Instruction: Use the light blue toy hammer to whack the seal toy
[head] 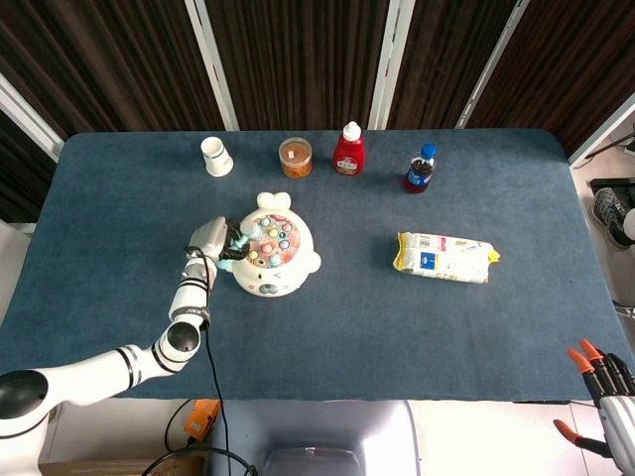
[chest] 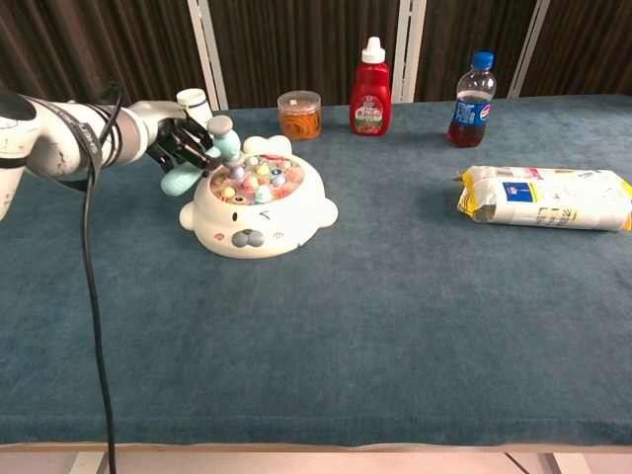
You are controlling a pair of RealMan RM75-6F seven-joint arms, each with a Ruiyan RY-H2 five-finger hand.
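Nearest the robot, the right hand [head: 602,382] hangs off the table's near right corner, cut by the frame edge in the head view and absent from the chest view; whether its fingers are apart or curled I cannot tell.

On the table [chest: 395,326], left of centre, sits the seal [chest: 259,211], face toward the robot, its coloured pegs up and open to a blow from above. The left hand [chest: 180,144] is at the seal's left rear edge, dark fingers clamped round the handle of the hammer [chest: 197,163]. The handle's rounded butt sticks out low on the near side and the grey-tipped head [chest: 221,126] rises just over the pegs (a cocked angle, I judge, so a short wrist drop lands the head on them). Whether the head touches a peg is hard to make out; the chest view suggests a small gap.

Well apart to the right lies a packet [chest: 545,197] on its side. Along the far edge stand a cup [head: 215,156], partly hidden by the hand in the chest view, a jar [chest: 299,115], a red bottle [chest: 370,87] and a blue-capped bottle [chest: 470,89], all clear of the swing.
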